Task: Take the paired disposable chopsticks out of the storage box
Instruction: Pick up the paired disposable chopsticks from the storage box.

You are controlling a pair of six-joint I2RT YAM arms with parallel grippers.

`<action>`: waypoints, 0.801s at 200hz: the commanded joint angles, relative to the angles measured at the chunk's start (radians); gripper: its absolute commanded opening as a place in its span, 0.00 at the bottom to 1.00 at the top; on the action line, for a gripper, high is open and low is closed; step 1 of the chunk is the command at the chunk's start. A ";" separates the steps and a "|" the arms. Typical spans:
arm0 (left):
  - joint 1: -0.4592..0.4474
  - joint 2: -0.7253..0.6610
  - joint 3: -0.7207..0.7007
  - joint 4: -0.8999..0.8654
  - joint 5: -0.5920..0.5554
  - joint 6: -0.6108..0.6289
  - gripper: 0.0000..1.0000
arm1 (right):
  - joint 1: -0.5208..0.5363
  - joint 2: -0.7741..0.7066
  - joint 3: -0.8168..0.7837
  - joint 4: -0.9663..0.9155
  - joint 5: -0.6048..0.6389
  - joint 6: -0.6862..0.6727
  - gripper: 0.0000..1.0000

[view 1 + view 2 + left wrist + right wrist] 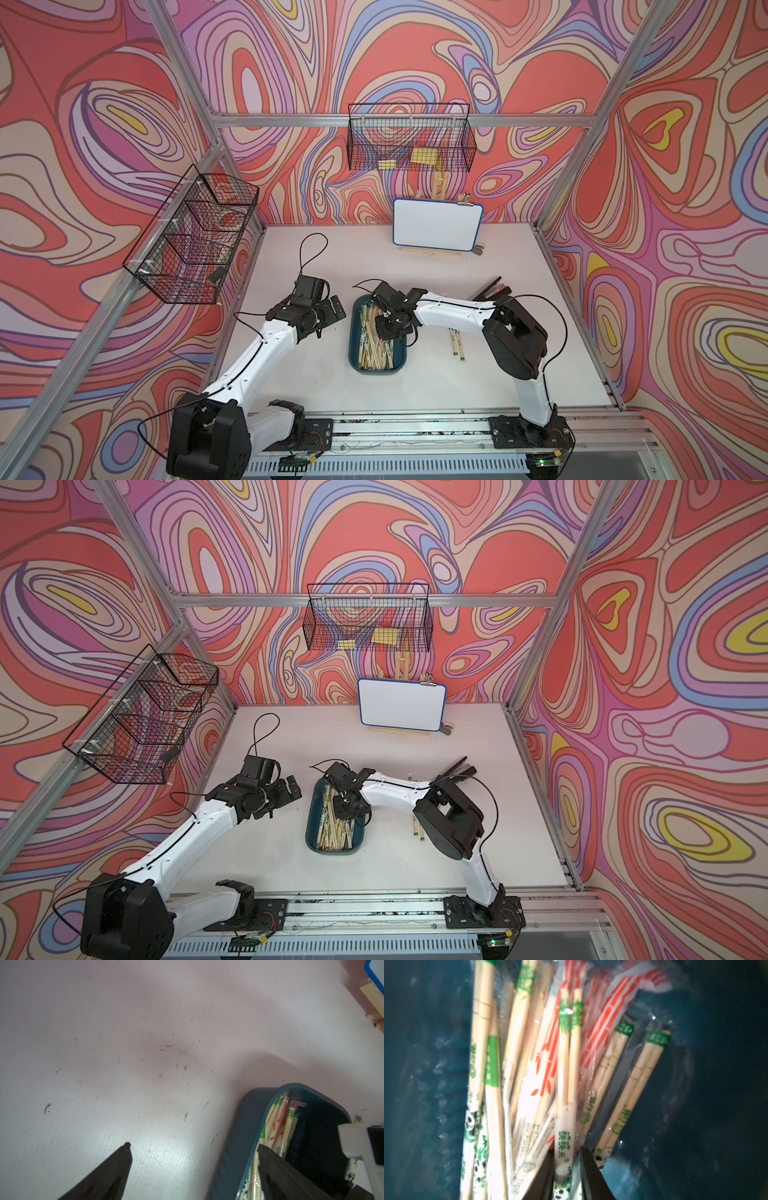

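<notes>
Bamboo shows pale through clear plastic: the paired disposable chopsticks [566, 1076] are thin sticks, each pair sealed in a sleeve printed with green leaves and characters, orange-red bamboo stalks or small black-and-white pandas. They lie heaped lengthwise in the storage box [376, 371], a shallow dark teal tray with rounded corners and low walls that sits near the middle of the white surface [415, 266]. In both top views the heap covers most of the box floor, with some pairs crossing over others. My right claw [566, 1150] reaches down into the box and is closing on one pair, a black finger on either side of its green-printed sleeve. My left claw [194, 1147] hangs released, fingers spread wide, over the bare surface just beside the box on my left. A few loose pairs [457, 343] lie on the surface outside the box, on its right, under my right arm. A black wire basket [365, 141] hung on the back wall holds yellow items. What sits in the side basket [191, 237] on the left wall I cannot tell.
</notes>
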 commanded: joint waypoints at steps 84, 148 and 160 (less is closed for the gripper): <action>-0.003 0.008 0.012 0.010 -0.001 0.014 1.00 | 0.007 -0.039 0.013 -0.020 0.022 -0.001 0.04; -0.003 0.006 0.015 0.005 -0.004 0.015 1.00 | 0.008 -0.093 0.039 -0.040 0.051 -0.003 0.03; -0.003 0.004 0.016 0.004 -0.004 0.017 1.00 | 0.008 -0.102 0.051 -0.050 0.059 -0.007 0.03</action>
